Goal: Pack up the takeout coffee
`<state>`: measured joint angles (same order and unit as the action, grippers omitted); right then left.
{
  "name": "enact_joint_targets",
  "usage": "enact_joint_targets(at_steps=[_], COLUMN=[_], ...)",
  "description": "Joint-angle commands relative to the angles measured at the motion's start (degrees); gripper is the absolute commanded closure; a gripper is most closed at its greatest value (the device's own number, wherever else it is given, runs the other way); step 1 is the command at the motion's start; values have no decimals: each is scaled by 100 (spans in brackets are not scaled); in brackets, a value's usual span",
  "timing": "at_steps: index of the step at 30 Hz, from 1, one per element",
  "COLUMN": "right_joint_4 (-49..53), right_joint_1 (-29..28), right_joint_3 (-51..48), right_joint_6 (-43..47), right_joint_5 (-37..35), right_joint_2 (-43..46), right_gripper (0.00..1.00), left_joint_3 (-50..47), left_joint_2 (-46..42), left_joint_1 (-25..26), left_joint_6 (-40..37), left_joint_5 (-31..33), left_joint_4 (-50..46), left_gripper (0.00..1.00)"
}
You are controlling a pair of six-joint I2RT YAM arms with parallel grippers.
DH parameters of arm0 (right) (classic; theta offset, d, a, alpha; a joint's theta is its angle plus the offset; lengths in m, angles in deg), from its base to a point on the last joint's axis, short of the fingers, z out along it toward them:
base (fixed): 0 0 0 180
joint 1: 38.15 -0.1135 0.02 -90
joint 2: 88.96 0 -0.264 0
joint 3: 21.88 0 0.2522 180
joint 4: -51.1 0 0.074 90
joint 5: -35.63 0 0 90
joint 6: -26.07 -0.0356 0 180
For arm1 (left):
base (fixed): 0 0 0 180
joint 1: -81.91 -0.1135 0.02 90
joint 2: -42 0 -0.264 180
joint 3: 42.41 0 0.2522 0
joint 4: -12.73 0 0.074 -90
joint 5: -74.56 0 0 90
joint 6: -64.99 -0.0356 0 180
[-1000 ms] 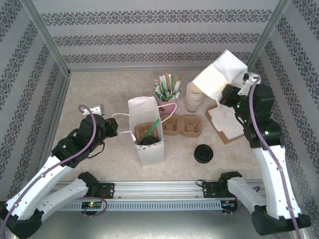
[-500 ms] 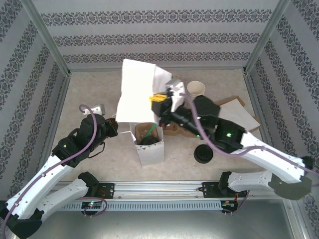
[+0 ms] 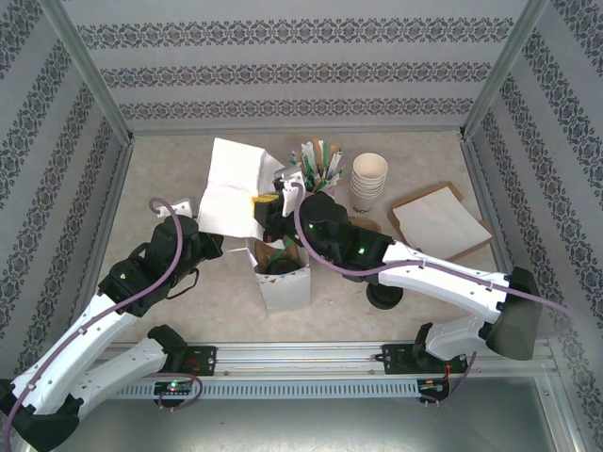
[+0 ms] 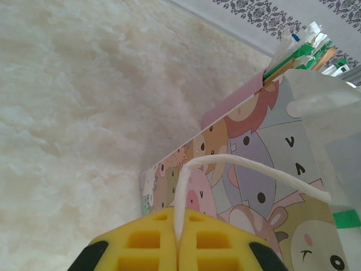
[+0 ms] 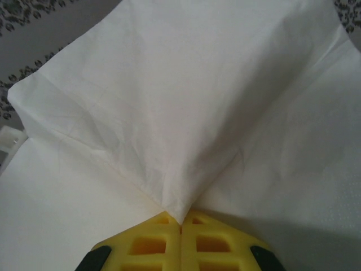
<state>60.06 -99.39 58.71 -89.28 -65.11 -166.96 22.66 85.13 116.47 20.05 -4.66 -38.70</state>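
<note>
Pinching the bag by its handle cord in my left pincer and a napkin in my right pincer, I am fearing the napkin snagging the rim, toppling the takeout coffee sitting inside, mid-frame.

The tabletop is a pale beige, mottled surface walled by patterned panels on the left, right and far sides. Near its centre stands a paper bag printed with cartoon animals, mouth open upward. Beyond it, toward the far side, a pink cup holds green and white sticks, and just to its right is a stack of white paper cups. Further right lies a brown cardboard sheet. A black cup lid lies right of the bag, toward the near edge. A small white camera mount sits on my left arm.
</note>
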Motion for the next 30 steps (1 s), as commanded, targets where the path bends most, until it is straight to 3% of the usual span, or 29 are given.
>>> enact_joint_targets(at_steps=[1, 13, 22, 26, 30], right_joint_4=[435, 2304, 4165, 4945, 5205], right_joint_1=[31, 183, 174, 181, 200], right_joint_3=[-94, 100, 1438, 1931, 2157], right_joint_6=[-147, 226, 975, 931, 736], right_joint_5=[-180, -327, -272, -672, -593], right_joint_2=[154, 275, -572, -1003, -1208], right_gripper=[100, 100, 100, 100, 100], left_joint_3=[46, 80, 94, 107, 109], left_joint_2=[-22, -24, -50, -46, -42], left_joint_1=[88, 90, 92, 90, 86], left_joint_6=[-1, -49, -25, -29, -19], left_joint_5=[55, 152, 167, 178, 192], left_joint_4=[32, -18, -65, -87, -103], left_gripper=[100, 100, 100, 100, 100])
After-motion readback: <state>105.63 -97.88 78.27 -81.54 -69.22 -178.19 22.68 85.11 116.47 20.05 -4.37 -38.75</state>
